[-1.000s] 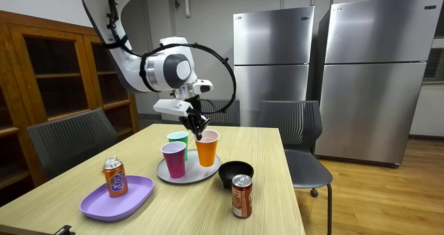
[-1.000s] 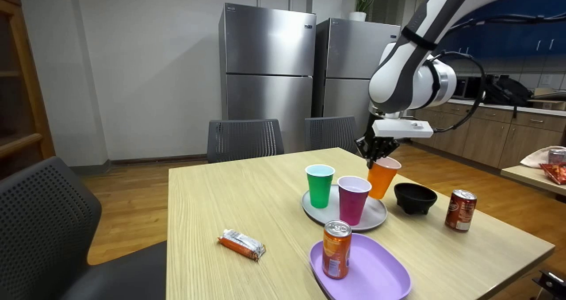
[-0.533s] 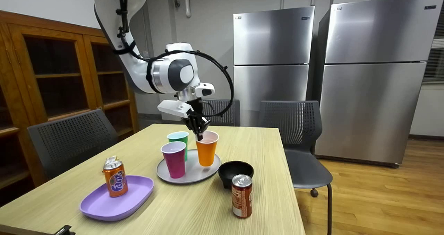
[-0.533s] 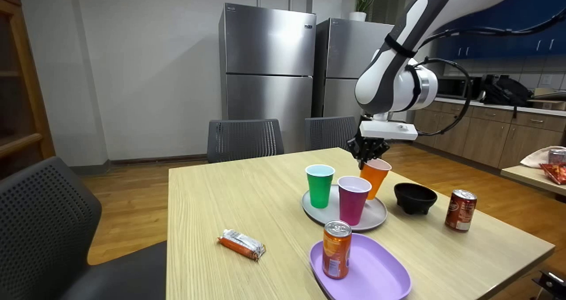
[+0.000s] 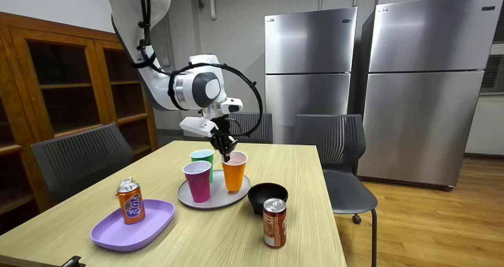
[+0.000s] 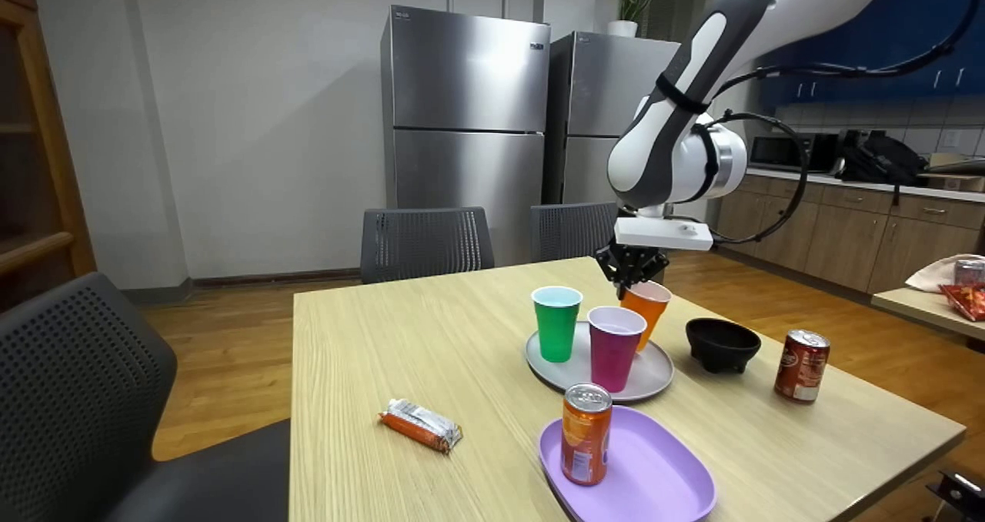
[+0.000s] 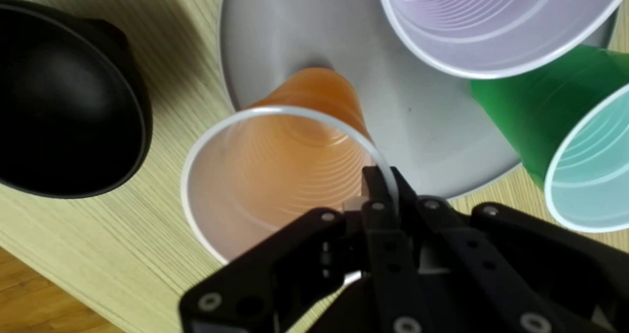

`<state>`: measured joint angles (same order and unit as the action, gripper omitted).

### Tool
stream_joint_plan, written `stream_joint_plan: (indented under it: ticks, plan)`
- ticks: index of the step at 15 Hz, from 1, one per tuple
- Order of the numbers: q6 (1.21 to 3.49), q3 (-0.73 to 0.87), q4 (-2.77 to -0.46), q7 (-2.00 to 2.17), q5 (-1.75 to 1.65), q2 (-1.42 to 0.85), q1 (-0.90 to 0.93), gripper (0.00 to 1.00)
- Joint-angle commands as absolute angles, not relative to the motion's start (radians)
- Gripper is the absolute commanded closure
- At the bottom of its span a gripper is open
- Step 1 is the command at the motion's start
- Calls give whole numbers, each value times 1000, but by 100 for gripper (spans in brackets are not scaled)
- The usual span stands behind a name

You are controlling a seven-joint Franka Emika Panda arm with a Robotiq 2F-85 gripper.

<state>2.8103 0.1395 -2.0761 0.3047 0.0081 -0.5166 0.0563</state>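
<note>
Break room / shared kitchen from where I'm standing; reads more office than home. Two full-size steel fridges (image 6: 467, 106) side by side. White counter (image 6: 935, 193) carries a microwave (image 6: 776, 151); wood-front drawers (image 6: 935, 211) below, blue wall cabinets (image 6: 862, 87) and tile backsplash (image 6: 923, 118) above. Grey mesh-back chairs (image 5: 330, 141) around a pale table (image 6: 431, 337). Glass-front wooden cabinet (image 5: 75, 101), exposed pipes (image 5: 213, 1), potted plant (image 6: 623, 28) on a fridge.
</note>
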Motion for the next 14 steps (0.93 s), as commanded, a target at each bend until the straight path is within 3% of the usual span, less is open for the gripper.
stream_joint_plan:
  ticks: [1,5,6,9,14]
  plan:
    - [2775,159,-2038,342,9,-540,83,99]
    - [2775,166,-2035,349,8,-552,93,99]
    - [2772,167,-2036,348,9,-551,94,74]
    - [2762,174,-2040,345,4,-540,97,56]
    - [2754,170,-2051,326,9,-507,83,17]
